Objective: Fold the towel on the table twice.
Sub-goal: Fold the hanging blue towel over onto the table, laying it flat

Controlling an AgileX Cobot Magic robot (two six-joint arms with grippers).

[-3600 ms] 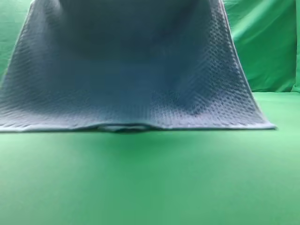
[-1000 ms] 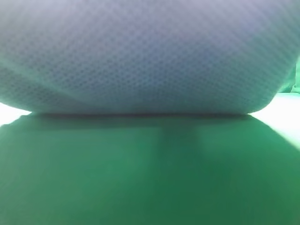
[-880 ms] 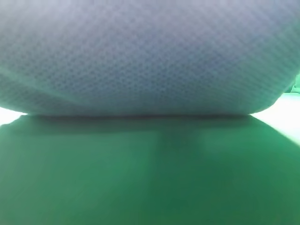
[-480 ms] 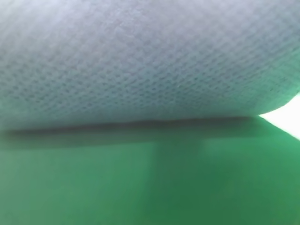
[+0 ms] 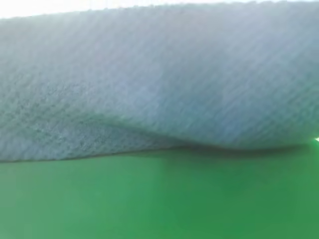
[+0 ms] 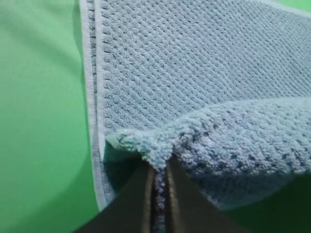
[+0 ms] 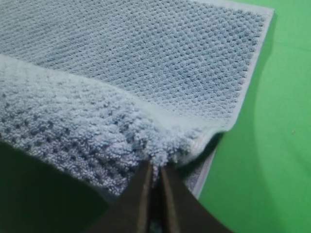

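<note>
The blue-grey waffle-weave towel [image 5: 159, 84] fills the upper two thirds of the exterior high view, hanging close to the camera and hiding both arms there. Below it lies the green table [image 5: 159, 199]. In the left wrist view my left gripper [image 6: 158, 177] is shut on a corner of the towel [image 6: 204, 73], held over the lower layer with its pale edging. In the right wrist view my right gripper [image 7: 153, 174] is shut on the other corner of the towel [image 7: 136, 63], held above the flat layer.
Green table surface shows left of the towel in the left wrist view [image 6: 39, 111] and right of it in the right wrist view [image 7: 277, 121]. A bright strip shows above the towel's top edge [image 5: 60, 6].
The towel has come forward and dropped lower in the exterior high view; its top edge now shows, and its lower edge sits lower over the table.
</note>
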